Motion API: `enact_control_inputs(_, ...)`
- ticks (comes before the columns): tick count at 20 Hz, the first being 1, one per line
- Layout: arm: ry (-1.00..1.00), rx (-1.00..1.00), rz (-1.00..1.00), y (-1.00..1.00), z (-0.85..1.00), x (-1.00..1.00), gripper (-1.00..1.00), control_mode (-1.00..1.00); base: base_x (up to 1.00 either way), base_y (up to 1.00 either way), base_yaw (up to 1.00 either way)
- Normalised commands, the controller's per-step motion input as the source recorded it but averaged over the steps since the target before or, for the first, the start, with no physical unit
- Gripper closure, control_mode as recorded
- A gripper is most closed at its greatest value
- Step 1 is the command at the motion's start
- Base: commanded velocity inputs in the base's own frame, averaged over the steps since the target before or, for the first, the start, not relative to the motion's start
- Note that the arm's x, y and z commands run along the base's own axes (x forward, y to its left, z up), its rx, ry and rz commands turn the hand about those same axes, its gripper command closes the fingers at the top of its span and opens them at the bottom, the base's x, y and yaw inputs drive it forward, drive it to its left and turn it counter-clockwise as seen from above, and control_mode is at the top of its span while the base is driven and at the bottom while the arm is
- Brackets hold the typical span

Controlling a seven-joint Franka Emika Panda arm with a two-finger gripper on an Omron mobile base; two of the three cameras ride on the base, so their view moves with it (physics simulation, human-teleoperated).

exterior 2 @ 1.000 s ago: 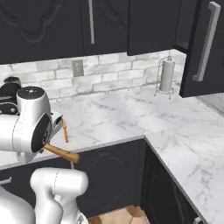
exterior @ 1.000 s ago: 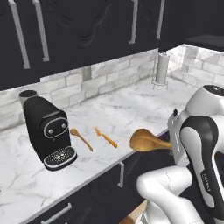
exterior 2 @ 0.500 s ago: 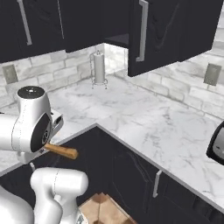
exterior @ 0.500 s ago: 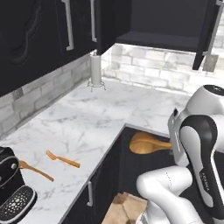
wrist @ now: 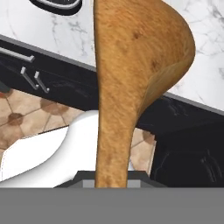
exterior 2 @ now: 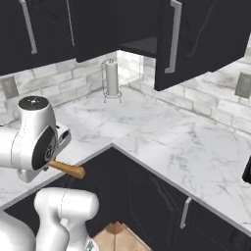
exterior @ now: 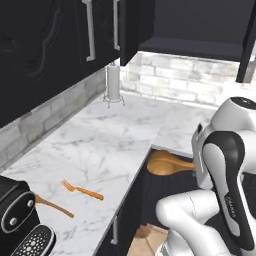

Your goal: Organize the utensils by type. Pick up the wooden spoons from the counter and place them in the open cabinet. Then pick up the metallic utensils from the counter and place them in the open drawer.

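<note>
My gripper (wrist: 113, 178) is shut on the handle of the large wooden spoon (wrist: 135, 65), whose broad bowl points away from the hand. From the left the spoon (exterior: 164, 163) hangs level just off the counter's (exterior: 105, 145) front edge, beside my arm. Its handle end (exterior 2: 69, 169) pokes out behind the wrist. An orange fork (exterior: 83, 190) and the slimmer wooden spoon (exterior: 54, 206) lie on the marble near the front left. The open cabinet (exterior: 200, 30) is above the far corner, its door (exterior 2: 175, 44) swung out. The open drawer is out of view.
A black coffee machine (exterior: 20, 225) stands at the counter's near left end. A paper towel holder (exterior: 114, 82) stands by the back wall. Dark upper cabinets with handles hang over the counter. Below it run dark cabinet fronts and a tiled floor (wrist: 26, 118).
The whole scene has slid left as the base turned: the coffee machine went to the lower left corner, and the counter corner and open cabinet came into view. The spoon stays gripped.
</note>
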Motion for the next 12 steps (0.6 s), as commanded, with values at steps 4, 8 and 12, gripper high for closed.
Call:
enact_control_inputs(4,0.00,0.00,0.00,0.00,0.00,0.00,1.00,1.00,0.44,0.12,-0.03)
enact_control_inputs(8,0.00,0.00,0.00,0.00,0.00,0.00,1.00,1.00,0.36,-0.01,-0.30)
enact_control_inputs(12,0.00,0.00,0.00,0.00,0.00,0.00,1.00,1.00,0.33,0.00,-0.40)
